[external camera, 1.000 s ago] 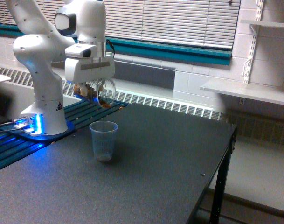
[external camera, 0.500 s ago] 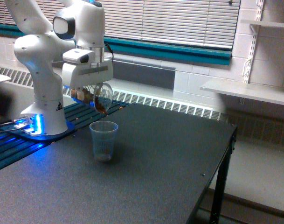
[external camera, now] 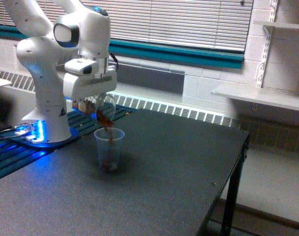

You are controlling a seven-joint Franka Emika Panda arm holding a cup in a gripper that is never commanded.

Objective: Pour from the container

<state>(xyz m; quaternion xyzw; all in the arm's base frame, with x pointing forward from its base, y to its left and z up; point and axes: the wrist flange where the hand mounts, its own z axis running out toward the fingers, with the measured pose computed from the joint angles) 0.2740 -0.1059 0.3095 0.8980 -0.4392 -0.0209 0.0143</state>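
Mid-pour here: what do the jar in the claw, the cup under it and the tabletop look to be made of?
The container: clear and rounded with bright glints, likely glass, possibly hard plastic; brown lumps show through it.
The cup: translucent, thin-walled and tapered, probably plastic with a cloudy finish.
The table: dark, speckled matte top, looks like laminate; the black leg seems to be painted metal.

The white arm is mounted on a base at 9 o'clock in the exterior view, and its upper links are folded over toward 3 o'clock. The wrist is pointed sideways and tilted. The gripper is closed on the jar, which is tipped mouth-down toward 5 o'clock.
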